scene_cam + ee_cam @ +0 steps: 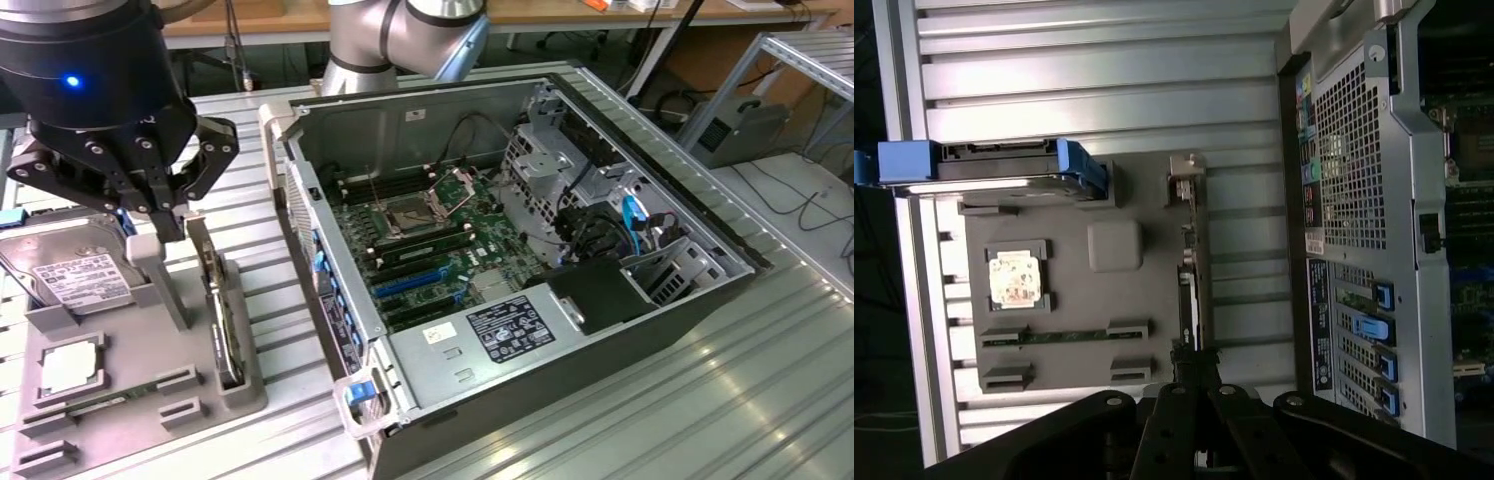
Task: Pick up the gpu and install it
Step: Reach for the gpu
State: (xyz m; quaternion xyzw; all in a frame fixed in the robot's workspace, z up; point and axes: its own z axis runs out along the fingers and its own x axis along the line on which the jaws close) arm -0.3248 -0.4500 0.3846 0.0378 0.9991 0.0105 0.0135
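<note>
Grey tray [134, 372] [1074, 300] sits at the exterior view's lower left, on a slatted metal table [641, 420] [1104, 70]. The gpu [224, 320] [1192, 285] stands on edge in a slot along the tray side nearest the computer case [400, 125] [1354, 150]; it is in the tray, not in the case.

My gripper [171, 300] [1194, 368] hangs over the tray right at the gpu, in the exterior view's upper left. I cannot tell whether it touches the card. I also cannot tell whether it is spread wide or closed.

Also in the tray:
- a hard drive [67, 275] [994, 165] with blue rails at the far end
- a square chip [67, 365] [1014, 278] in a recess
- a green memory stick [1059, 335] lying in a slot

The case lies open side up just beside the tray. Its rear wall, with blue latches [1374, 328], stands between the gpu and the motherboard [427, 240]. Inside the case are a grey drive cage [547, 170], black cables and a blue cable [627, 215]. My arm [400, 30] is at the top centre of the exterior view.
</note>
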